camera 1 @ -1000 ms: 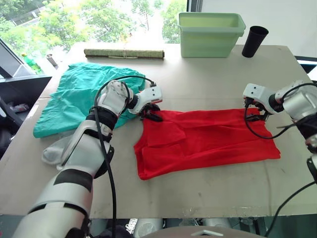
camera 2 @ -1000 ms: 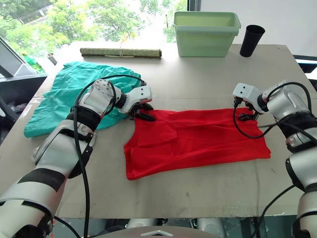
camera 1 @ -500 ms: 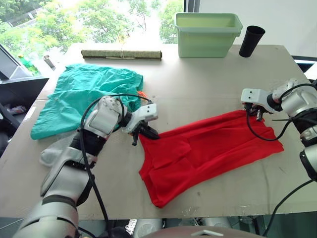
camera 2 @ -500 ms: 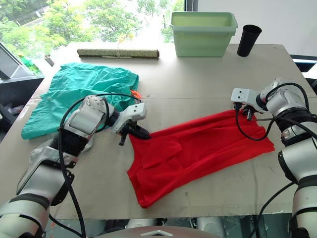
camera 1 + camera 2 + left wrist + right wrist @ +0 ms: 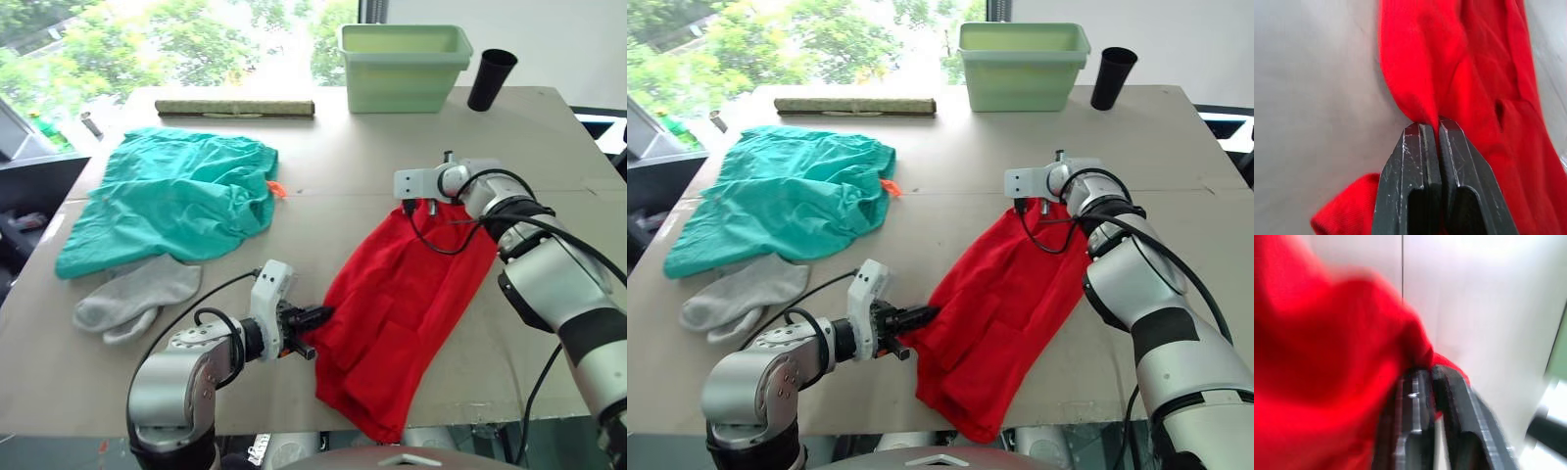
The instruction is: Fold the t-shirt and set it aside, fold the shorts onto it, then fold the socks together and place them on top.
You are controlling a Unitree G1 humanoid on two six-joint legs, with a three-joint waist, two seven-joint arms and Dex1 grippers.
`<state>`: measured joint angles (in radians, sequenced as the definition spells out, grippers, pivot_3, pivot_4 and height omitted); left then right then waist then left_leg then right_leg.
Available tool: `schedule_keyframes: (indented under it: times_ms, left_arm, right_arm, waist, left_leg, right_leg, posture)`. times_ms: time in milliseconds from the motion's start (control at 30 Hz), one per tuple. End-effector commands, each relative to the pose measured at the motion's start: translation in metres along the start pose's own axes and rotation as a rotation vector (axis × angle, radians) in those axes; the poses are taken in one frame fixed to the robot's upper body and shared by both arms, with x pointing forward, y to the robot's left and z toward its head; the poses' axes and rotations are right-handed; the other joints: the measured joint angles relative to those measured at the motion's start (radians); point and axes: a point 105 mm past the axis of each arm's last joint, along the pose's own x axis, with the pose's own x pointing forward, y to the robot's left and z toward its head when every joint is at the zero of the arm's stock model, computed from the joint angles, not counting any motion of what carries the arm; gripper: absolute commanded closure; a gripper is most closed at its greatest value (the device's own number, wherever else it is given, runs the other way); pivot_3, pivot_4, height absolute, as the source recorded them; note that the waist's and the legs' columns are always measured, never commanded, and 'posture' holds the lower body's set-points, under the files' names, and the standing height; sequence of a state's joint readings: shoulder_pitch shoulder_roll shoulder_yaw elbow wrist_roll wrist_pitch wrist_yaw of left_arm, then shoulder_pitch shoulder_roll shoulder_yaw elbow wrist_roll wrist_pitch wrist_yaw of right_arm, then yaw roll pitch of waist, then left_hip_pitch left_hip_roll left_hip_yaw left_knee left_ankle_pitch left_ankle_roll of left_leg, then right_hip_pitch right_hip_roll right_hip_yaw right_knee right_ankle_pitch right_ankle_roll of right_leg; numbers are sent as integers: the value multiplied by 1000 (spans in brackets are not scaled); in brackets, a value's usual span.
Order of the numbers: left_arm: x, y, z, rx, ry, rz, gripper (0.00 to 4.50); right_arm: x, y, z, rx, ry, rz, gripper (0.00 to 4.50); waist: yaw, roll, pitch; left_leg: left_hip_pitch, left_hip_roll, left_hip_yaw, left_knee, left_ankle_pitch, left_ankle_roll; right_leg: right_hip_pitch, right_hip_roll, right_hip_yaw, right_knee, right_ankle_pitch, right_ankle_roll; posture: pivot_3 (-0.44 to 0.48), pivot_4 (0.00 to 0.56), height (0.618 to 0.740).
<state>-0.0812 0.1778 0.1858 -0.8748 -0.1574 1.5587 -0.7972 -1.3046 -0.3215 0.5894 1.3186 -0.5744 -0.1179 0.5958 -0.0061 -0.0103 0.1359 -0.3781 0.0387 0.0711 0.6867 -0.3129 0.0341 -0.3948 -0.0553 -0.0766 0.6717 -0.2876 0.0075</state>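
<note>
Near the worktop's (image 5: 392, 137) front edge, the left claw (image 5: 312, 318) is clamped on a pinch of the t-shirt (image 5: 402, 294), which runs diagonally up to the right claw (image 5: 431, 203), pinched on its far corner; the shirt's lowest fold overhangs the edge. The shorts (image 5: 176, 196) and the socks (image 5: 137, 299) lie well left, overlapping slightly.

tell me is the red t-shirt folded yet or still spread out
Partly folded, not finished: the t-shirt lies doubled over and rumpled, one end hanging past the table edge, pinched by the left gripper and right gripper.
</note>
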Motion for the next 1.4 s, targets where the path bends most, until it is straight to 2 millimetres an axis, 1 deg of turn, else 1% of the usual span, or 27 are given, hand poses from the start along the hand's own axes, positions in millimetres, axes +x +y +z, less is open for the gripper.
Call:
schedule_keyframes:
  times_ms: [33,67,100,133,200,267,300,367,433,467,533,600,700,767,867,933,1033,1067,1133,1167,1267,1300,1333,1367,1400]
  left_arm:
    - [-10,2,23,83,-58,-63,2995]
    - [-14,0,29,110,-54,-137,2476]
    - [-19,-4,35,114,-44,-224,2148]
    - [-23,-7,40,113,-36,-279,1579]
    - [-29,-4,45,136,11,-336,1579]
    - [-33,1,48,199,72,-381,1579]
    - [-33,5,50,225,104,-402,1579]
    - [-30,11,52,265,153,-429,1579]
    - [-24,13,53,305,207,-465,1579]
    - [-22,14,54,315,226,-474,1579]
    - [-12,18,54,354,255,-459,1579]
    - [-7,22,50,381,299,-444,1579]
    - [-4,28,38,404,350,-422,1579]
    - [1,30,31,427,368,-401,1579]
    - [7,36,17,478,412,-365,1579]
    - [7,39,5,490,445,-363,1579]
    - [6,38,-11,458,482,-383,1579]
    - [6,36,-13,434,480,-390,1818]
    - [6,34,-19,397,480,-404,2422]
    - [7,33,-20,377,471,-403,2904]
    - [7,31,-23,346,458,-398,4279]
    - [8,28,-22,303,429,-389,4498]
    - [8,26,-21,272,408,-382,4500]
    - [8,25,-20,232,378,-362,4500]
    - [8,25,-20,171,344,-329,4500]
  right_arm:
    - [-20,-31,-14,198,-57,-101,2342]
    - [-27,-38,-16,305,-110,-110,1844]
    - [-35,-44,-18,409,-167,-122,1518]
    - [-40,-48,-18,471,-204,-127,960]
    - [-56,-52,-24,610,-264,-167,960]
    - [-78,-51,-27,772,-338,-224,960]
    - [-90,-48,-31,882,-370,-261,960]
    - [-109,-38,-37,1009,-387,-313,960]
    - [-119,-20,-51,1146,-337,-362,960]
    - [-120,-14,-55,1194,-310,-375,960]
    - [-118,4,-75,1295,-187,-447,960]
    - [-116,28,-91,1355,-70,-480,960]
    - [-115,56,-104,1447,13,-485,960]
    - [-114,74,-108,1527,38,-459,960]
    - [-104,98,-117,1598,77,-417,960]
    - [-95,105,-116,1636,64,-383,960]
    - [-84,100,-105,1645,-24,-326,960]
    - [-81,98,-101,1641,-47,-305,932]
    - [-74,97,-94,1612,-59,-256,1487]
    - [-70,97,-94,1591,-47,-242,1820]
    - [-64,100,-102,1505,19,-236,3215]
    - [-62,97,-106,1466,33,-244,3553]
    - [-60,94,-109,1440,40,-249,4245]
    - [-58,88,-110,1406,44,-254,4446]
    - [-53,80,-109,1376,37,-264,4446]
  waist:
    - [3,0,0]
    - [5,0,1]
    - [5,1,1]
    - [4,1,1]
    - [-4,1,0]
    - [-10,2,-1]
    - [-12,2,-1]
    - [-9,5,0]
    - [-5,7,0]
    - [-4,7,0]
    - [-5,7,0]
    - [-4,5,-1]
    - [-5,6,-1]
    - [-4,6,-1]
    - [-6,6,-1]
    - [-6,5,-2]
    - [-8,2,-4]
    - [-10,0,-6]
    - [-12,-2,-7]
    - [-13,-2,-8]
    - [-12,-4,-8]
    - [-12,-4,-9]
    - [-12,-5,-9]
    - [-11,-5,-10]
    - [-10,-6,-10]
  left_leg:
    - [0,0,0,0,0,0]
    - [0,-1,0,1,0,0]
    - [-1,-1,-1,2,0,0]
    - [-2,-1,-2,2,0,0]
    - [-1,0,-1,2,0,0]
    - [-1,1,-2,-3,0,-1]
    - [-1,1,-2,-4,0,-1]
    - [-4,2,-5,-7,0,-1]
    - [-5,1,-3,-8,0,-1]
    - [-5,1,-3,-8,0,-1]
    - [-4,0,-1,-6,0,-1]
    - [-3,-1,0,-4,0,-1]
    - [-1,-1,0,-4,0,-1]
    - [-1,-1,2,-5,0,-1]
    - [-1,-1,3,-5,0,-1]
    - [-1,-1,3,-5,0,-1]
    - [1,0,4,-5,0,-1]
    - [2,-1,4,-5,0,-1]
    - [3,-1,4,-5,0,-1]
    - [4,-1,5,-5,0,-1]
    - [7,-1,5,-7,0,-1]
    - [9,-1,5,-9,0,-1]
    - [11,-2,6,-10,0,-1]
    - [13,-2,7,-12,0,-1]
    - [14,-2,8,-12,0,0]
  right_leg:
    - [0,-1,-1,1,0,0]
    - [0,-1,-1,1,0,-1]
    - [0,-1,-3,1,0,-1]
    - [0,-1,-4,1,0,-1]
    - [1,-1,-3,0,0,-1]
    - [3,0,-4,-4,0,0]
    - [3,1,-4,-5,0,0]
    - [0,2,-6,-7,0,0]
    - [-1,2,-4,-8,0,0]
    - [-1,2,-4,-8,0,0]
    - [-1,2,-2,-8,1,0]
    - [0,2,0,-8,0,0]
    - [-1,3,2,-6,0,0]
    - [-2,3,4,-6,0,0]
    - [-3,4,6,-6,0,0]
    - [-3,5,8,-6,0,0]
    - [-2,6,9,-6,0,0]
    - [-2,6,10,-5,0,0]
    - [-1,6,12,-4,0,0]
    - [-1,6,13,-4,0,0]
    - [-1,7,16,-3,0,0]
    - [-1,7,18,-3,0,0]
    - [0,8,20,-4,0,0]
    - [1,7,21,-4,0,0]
    - [1,7,22,-4,0,0]
  posture:
    - [0,150,740]
    - [0,150,740]
    - [0,150,740]
    - [0,150,740]
    - [0,150,740]
    - [0,150,740]
    - [0,150,740]
    - [0,150,740]
    - [0,150,740]
    - [0,150,740]
    - [0,150,740]
    - [0,150,740]
    - [0,150,740]
    - [0,150,740]
    - [0,150,740]
    - [0,150,740]
    - [0,150,740]
    - [0,150,740]
    - [0,150,740]
    - [0,150,740]
    - [0,150,740]
    - [0,150,740]
    - [0,150,740]
    - [0,150,740]
    - [0,150,740]
